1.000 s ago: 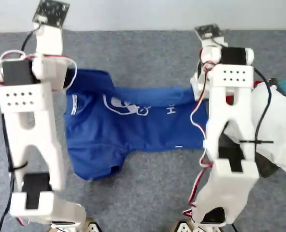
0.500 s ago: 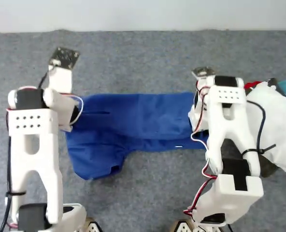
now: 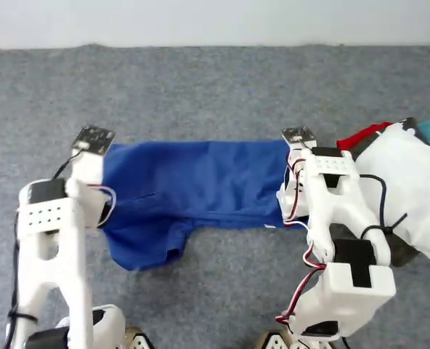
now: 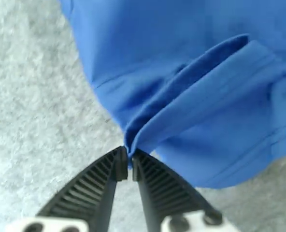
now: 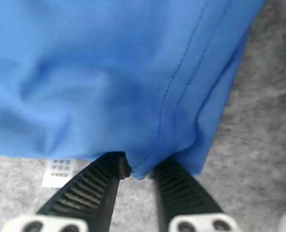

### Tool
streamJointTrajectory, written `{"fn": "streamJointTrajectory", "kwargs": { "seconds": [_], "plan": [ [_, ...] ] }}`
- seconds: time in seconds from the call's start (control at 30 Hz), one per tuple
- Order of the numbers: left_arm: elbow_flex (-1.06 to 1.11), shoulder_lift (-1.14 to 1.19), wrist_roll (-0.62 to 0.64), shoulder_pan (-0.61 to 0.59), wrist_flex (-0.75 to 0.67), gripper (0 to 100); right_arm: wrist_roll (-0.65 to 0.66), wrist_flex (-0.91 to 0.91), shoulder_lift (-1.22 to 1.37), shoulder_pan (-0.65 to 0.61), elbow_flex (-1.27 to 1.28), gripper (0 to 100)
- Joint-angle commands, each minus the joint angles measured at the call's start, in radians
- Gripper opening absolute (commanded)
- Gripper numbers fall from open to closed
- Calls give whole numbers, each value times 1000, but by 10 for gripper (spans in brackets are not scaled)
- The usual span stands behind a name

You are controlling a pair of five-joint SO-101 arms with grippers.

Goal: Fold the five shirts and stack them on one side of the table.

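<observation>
Blue shirt (image 3: 200, 182): a second ago its far half was already lifted in both arms' jaws. Its far half has since been drawn over the near half, leaving a long doubled band.
White print: it showed on the shirt's chest before and is now covered by the folded layer.
Left arm (image 3: 51, 218): it has pulled back from beyond the shirt's far edge to its left end, the jaws bringing the cloth along.
Right arm (image 3: 331, 189): it has pulled back likewise, along the shirt's right end.
</observation>
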Motion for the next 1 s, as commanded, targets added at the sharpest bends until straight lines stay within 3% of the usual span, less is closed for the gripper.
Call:
{"fn": "streamJointTrajectory", "kwargs": {
  "seconds": [0.0, 0.27, 0.7, 0.97],
  "plan": [
    [13, -66, -29, -61, 25, 38, -2, 70, -87, 13, -3, 165],
    [58, -198, -31, -63, 161, 100, 26, 219, -297, 10, -3, 180],
    [173, -470, -26, -71, 187, 98, 25, 390, -587, 18, 14, 177],
    [366, -603, -28, -71, 68, 98, 31, 242, -823, 88, 279, 177]
  ]
}}
